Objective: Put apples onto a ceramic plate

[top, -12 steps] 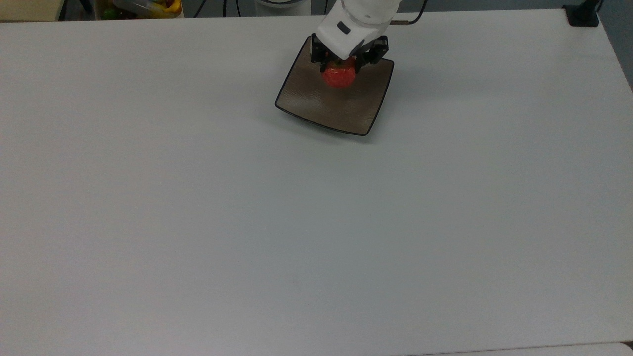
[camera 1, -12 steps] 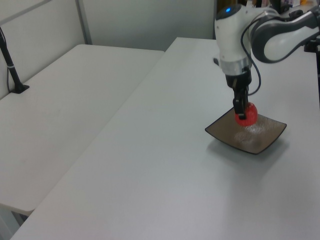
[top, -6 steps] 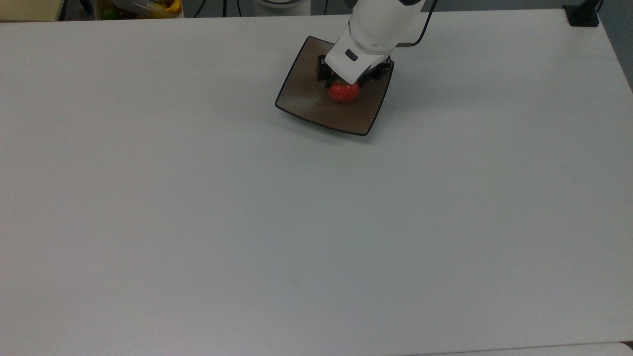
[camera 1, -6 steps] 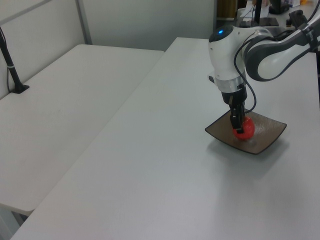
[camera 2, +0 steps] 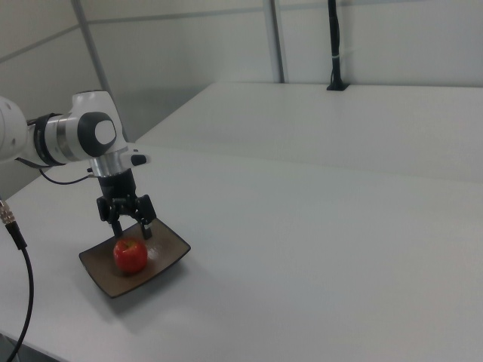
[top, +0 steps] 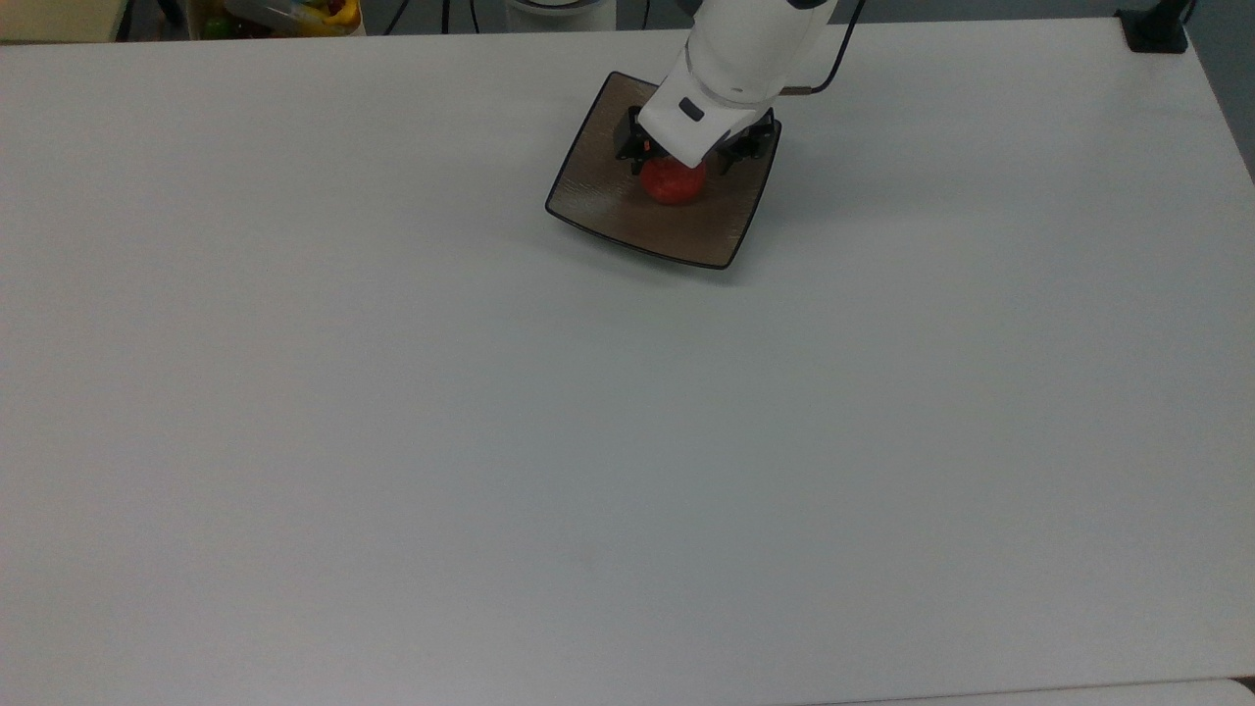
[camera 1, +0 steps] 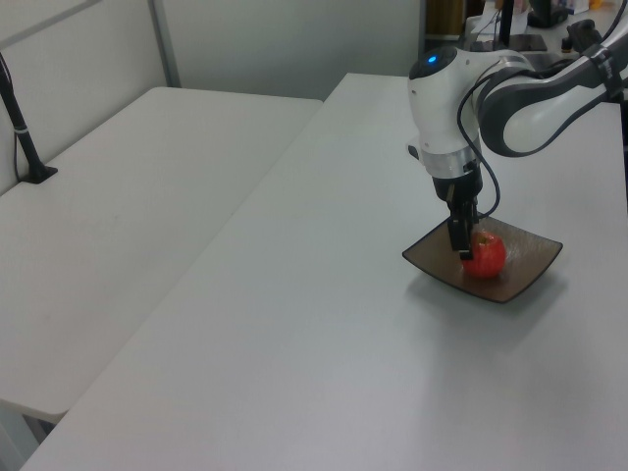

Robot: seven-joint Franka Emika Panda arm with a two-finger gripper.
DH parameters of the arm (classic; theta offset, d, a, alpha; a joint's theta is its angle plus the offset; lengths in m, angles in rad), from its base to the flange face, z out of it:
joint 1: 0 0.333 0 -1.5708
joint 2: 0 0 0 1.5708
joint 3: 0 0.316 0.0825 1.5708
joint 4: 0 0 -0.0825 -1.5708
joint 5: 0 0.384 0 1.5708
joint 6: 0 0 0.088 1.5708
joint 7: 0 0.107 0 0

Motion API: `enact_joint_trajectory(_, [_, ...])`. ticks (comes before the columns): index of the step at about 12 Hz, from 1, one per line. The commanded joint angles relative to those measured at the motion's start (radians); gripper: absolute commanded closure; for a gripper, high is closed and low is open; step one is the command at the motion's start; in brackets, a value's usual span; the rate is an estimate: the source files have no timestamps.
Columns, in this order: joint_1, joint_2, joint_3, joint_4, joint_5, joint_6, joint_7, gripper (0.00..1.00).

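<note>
one red apple [camera 2: 130, 256] rests near the middle of the square brown ceramic plate [camera 2: 170, 250], which sits on the white table [camera 2: 317, 249]. gripper [camera 2: 130, 228] poised just above the fruit, fingers spread apart to either side and clear of its skin, as the right view shows.

A broad white table [top: 627, 441] spreads across nearly all of the top view. At the top view's upper left edge sits a clear container of colourful items [top: 284, 15], too cut off to identify. A black clamp base [top: 1155, 27] grips the table's upper right corner. In the left view, a second white table [camera 1: 128, 226] runs along the left, with a black pole [camera 1: 20, 123] clamped near its far edge. In the right view, a black pole [camera 2: 333, 45] rises at the top centre before pale wall panels [camera 2: 189, 38].
</note>
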Motion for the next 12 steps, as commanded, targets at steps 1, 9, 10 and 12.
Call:
enact_joint_trajectory(1, [-0.046, -0.050, -0.003, 0.000, -0.011, 0.015, -0.006, 0.00])
enact_joint_trajectory(9, [-0.188, -0.263, -0.161, 0.051, 0.067, 0.108, 0.022, 0.00])
enact_joint_trajectory(10, [-0.192, -0.282, -0.188, 0.049, 0.088, 0.105, -0.001, 0.00])
enact_joint_trajectory(12, [-0.190, -0.293, -0.237, 0.035, 0.131, 0.088, -0.044, 0.00])
